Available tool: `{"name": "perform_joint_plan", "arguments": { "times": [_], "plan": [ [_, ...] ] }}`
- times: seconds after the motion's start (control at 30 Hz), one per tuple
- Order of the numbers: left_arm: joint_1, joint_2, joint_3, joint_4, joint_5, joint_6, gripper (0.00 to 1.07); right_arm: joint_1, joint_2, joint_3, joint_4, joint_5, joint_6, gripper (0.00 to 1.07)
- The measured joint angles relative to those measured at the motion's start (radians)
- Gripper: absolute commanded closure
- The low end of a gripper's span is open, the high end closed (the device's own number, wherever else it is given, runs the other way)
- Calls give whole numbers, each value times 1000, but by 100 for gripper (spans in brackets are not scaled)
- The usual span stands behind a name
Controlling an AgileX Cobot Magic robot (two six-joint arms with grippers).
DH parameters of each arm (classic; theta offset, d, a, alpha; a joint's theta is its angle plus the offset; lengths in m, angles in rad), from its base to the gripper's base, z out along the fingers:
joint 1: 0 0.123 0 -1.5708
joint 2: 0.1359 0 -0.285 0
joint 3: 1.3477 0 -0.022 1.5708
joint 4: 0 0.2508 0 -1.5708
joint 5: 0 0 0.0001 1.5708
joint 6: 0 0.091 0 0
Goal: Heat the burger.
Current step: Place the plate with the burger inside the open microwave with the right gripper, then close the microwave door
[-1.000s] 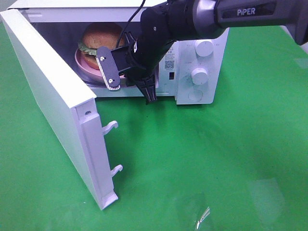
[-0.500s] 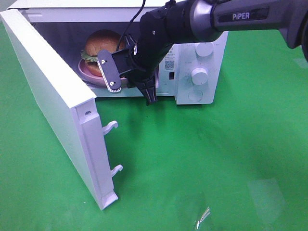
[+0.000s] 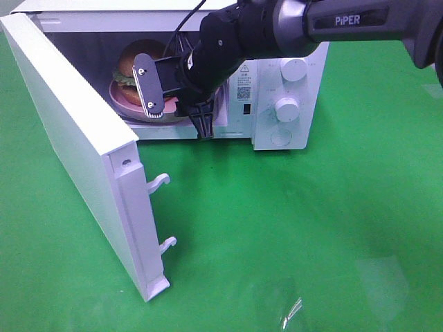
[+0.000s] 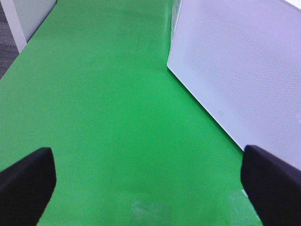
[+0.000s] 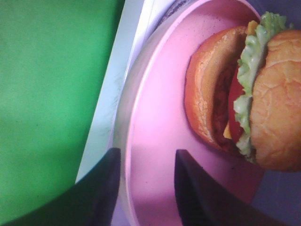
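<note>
The burger (image 3: 130, 63) sits on a pink plate (image 5: 160, 94) inside the open microwave (image 3: 291, 41). The right claw (image 3: 178, 124) straddles the plate's near rim, jaws parted — gripping nothing. The burger lies just beyond it, deeper in. The left claw (image 4: 149, 176), spread wide, is farther off.

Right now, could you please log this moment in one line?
right gripper: open, astride pink plate rim | burger: on plate inside microwave | microwave door: open | left gripper: open, empty
</note>
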State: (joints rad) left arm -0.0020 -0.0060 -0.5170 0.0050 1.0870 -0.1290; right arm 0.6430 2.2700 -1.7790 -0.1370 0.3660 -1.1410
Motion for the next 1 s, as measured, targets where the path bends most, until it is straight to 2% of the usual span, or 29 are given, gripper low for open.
{"name": "perform_joint_plan", "arguments": {
  "times": [0.4, 0.6, 0.67, 0.77, 1.0],
  "plan": [
    [0, 0, 0, 0, 0, 0, 6, 0, 0, 0, 0, 1, 55, 67],
    [0, 0, 0, 0, 0, 0, 6, 0, -3, 4, 0, 9, 59, 60],
    [0, 0, 0, 0, 0, 0, 6, 0, -35, 42, 0, 11, 59, 54],
    [0, 0, 0, 0, 0, 0, 6, 0, -46, 55, 0, 11, 59, 52],
    [0, 0, 0, 0, 0, 0, 6, 1, -132, 166, -1, 0, 59, 48]
  ]
}}
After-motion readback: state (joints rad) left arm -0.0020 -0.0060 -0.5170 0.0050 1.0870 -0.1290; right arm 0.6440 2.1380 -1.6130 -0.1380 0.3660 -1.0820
